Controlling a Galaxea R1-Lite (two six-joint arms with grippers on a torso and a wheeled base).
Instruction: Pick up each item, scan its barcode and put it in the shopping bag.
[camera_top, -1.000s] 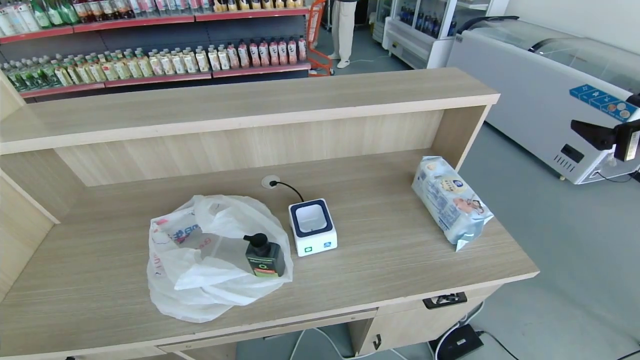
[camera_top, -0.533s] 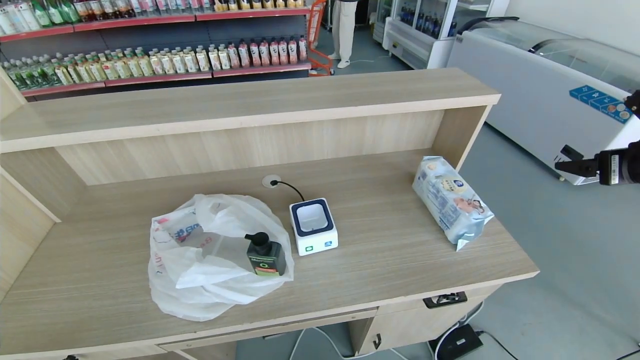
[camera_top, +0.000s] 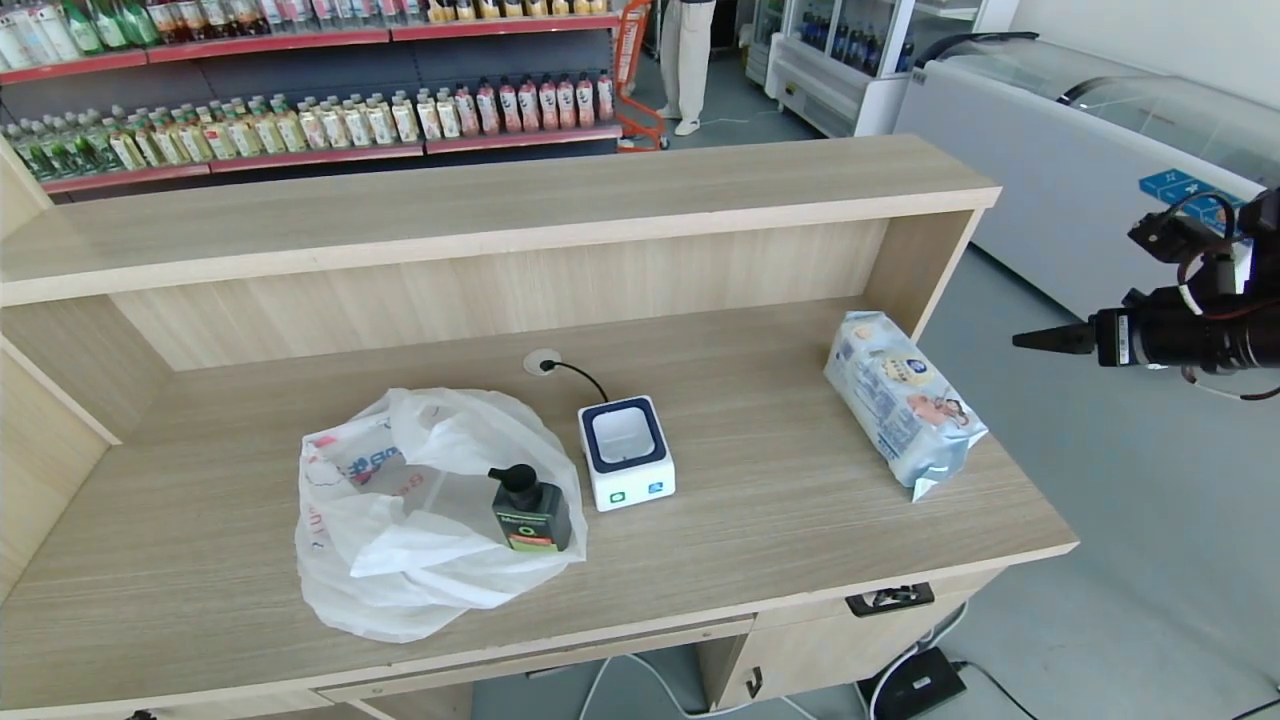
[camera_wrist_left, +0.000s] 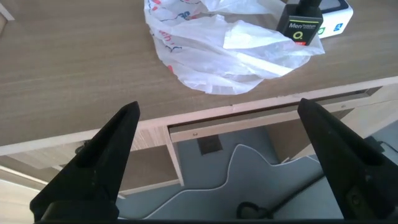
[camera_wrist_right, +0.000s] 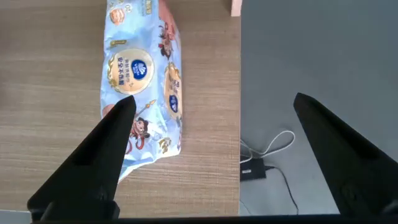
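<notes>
The right gripper (camera_top: 1050, 340) is held off the end of the surface (camera_top: 780, 500), above the floor, with its fingers spread wide and nothing between them. The pack of wipes (camera_top: 903, 403) is found to this gripper's left and lower down, lying flat near the corner of the surface; in the right wrist view it is seen beyond one finger, apart from it.

The left gripper (camera_wrist_left: 217, 104) is likewise fully parted and nothing is held in it. It is placed in front of the surface's front edge. Ahead of it the white shopping bag (camera_wrist_left: 211, 56) is spread on the surface. A black pump bottle (camera_wrist_left: 300, 28) is seen standing in the bag's mouth on the side farther from this gripper. The white scanner (camera_top: 626, 453) is set just beyond the bottle, between the bag and the right gripper.
</notes>
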